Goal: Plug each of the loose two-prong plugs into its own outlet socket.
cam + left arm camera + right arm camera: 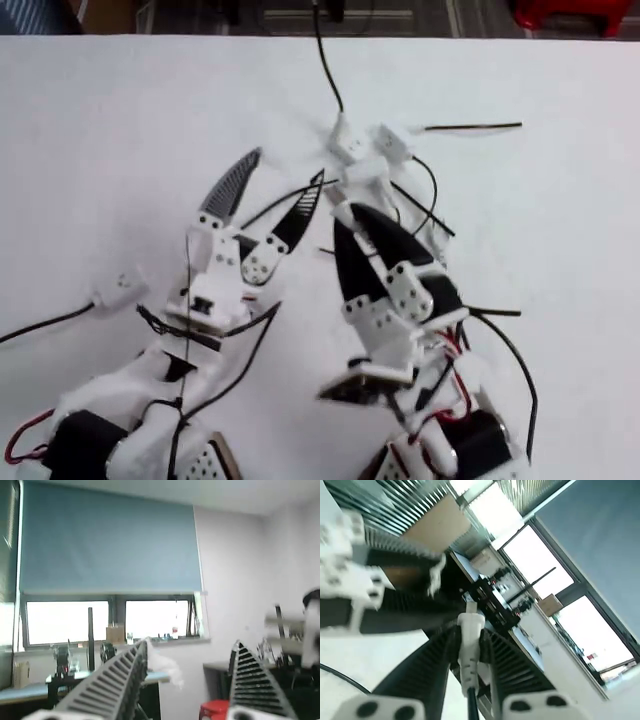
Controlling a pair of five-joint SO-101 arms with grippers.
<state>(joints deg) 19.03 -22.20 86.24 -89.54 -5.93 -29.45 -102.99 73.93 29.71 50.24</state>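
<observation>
A white two-prong plug [469, 645] with a black cord sits between the fingers of my right gripper [468, 630], which is shut on it. From above, that gripper [350, 212] holds the plug [364, 186] close to two small white outlet blocks [346, 146] [394, 142] in the middle of the table. My left gripper [288, 166] is just left of them, open and holding nothing; its wrist view points up into the room with the fingers [116, 679] spread apart. Another white outlet block lies at the table's left on a black cord.
Thin black cords [322, 50] run from the outlet blocks to the far edge and trail right [470, 127] and around the right arm. The white tabletop [120, 130] has free room at the far left and far right. A red stool [565, 12] stands beyond the table.
</observation>
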